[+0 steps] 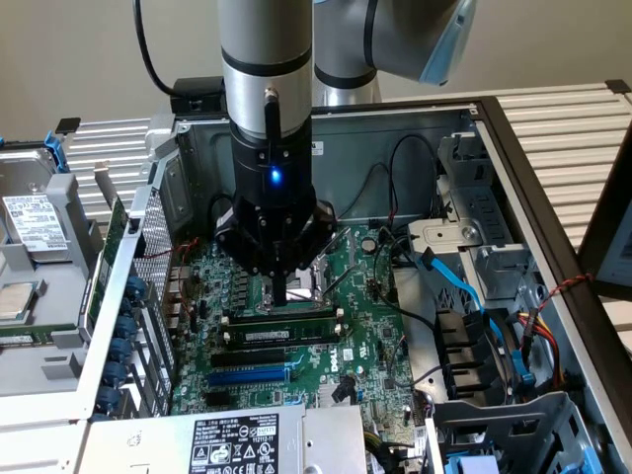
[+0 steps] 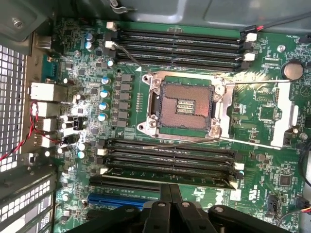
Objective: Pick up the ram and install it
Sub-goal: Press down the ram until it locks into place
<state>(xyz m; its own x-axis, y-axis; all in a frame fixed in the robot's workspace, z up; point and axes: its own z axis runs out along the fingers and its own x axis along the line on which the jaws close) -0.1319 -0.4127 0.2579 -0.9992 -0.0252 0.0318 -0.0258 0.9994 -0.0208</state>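
While the ram [image 1: 284,336] is lying lengthwise in its slot, the closed, empty fingers [image 1: 280,292] are hovering directly above its middle.

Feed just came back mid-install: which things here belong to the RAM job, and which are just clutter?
Job:
ram, lying along a memory slot
gripper, shut, directly above it
memory slots

Not part of it:
CPU socket
blue expansion slot
hard drive
blue cable
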